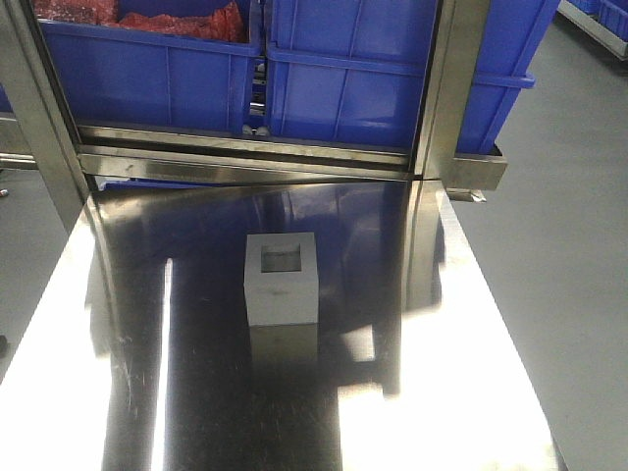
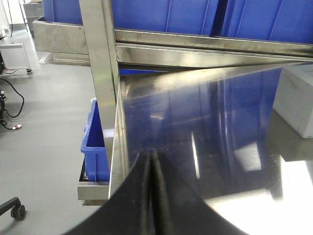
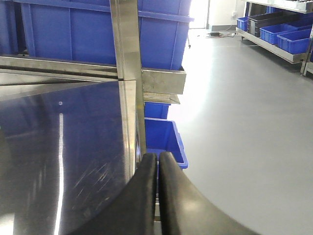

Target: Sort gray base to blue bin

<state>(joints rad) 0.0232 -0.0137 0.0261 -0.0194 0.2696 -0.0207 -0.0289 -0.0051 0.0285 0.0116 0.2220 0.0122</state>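
A matte light-gray cube-like gray base (image 1: 281, 280) stands upright at the middle of the shiny steel table (image 1: 442, 392), square recess facing up. Behind the table's far edge sits a deep plastic blue bin (image 1: 343, 88). At the table's side edges, the left gripper (image 2: 151, 159) and right gripper (image 3: 157, 159) have their black fingers pressed together, holding nothing.

A polished steel desk (image 1: 177, 392) is seen, with light mirrored in streaks on its top. A steel upright (image 1: 453, 88) is set at each far corner, and the two are joined by a steel rail (image 1: 245, 157). Red material (image 1: 186, 22) is heaped above and behind the rail. On the gray floor (image 3: 244, 122), a black cable (image 2: 21, 105) and a caster wheel (image 2: 18, 211) are found.
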